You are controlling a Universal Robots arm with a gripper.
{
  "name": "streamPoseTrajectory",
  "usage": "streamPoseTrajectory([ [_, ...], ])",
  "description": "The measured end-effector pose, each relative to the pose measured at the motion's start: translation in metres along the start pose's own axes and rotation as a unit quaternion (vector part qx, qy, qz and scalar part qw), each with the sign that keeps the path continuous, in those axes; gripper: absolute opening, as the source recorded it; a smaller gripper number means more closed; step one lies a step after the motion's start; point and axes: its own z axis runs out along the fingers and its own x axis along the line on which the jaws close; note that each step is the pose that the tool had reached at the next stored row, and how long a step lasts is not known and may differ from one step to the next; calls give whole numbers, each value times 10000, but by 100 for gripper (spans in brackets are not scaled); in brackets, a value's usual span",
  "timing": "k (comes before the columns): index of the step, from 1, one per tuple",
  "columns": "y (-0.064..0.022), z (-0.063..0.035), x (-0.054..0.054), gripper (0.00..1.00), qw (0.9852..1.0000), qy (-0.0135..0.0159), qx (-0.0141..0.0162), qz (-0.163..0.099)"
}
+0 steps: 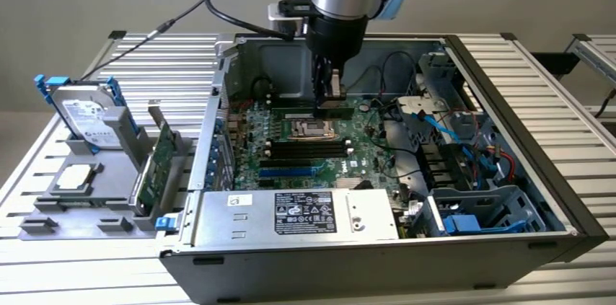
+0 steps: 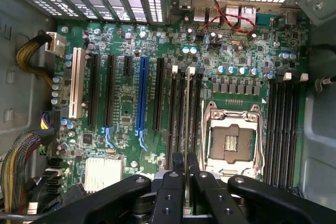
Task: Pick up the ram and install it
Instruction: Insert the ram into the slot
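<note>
While the arm reaches down into the open computer case (image 1: 366,270), its pincer (image 2: 185,177) is clamped on the ram (image 2: 187,111), held edge-on along the black memory slots (image 2: 176,108) just beside the processor socket (image 2: 231,140), so seating looks still to come and seems to need a square, straight push.

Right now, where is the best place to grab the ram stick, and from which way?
Pinch the ram on its two flat faces, midway along its top edge, straight down from above. It is thin and stands on edge in line with the memory slots, beside the CPU socket, so a grip at the top leaves the lower edge free. The gripper holds it that way.
</note>
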Motion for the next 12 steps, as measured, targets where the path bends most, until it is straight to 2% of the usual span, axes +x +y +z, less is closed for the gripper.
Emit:
streamPoseTrajectory([
  [12,-14,218,41,13,10000,0,0,17],
])
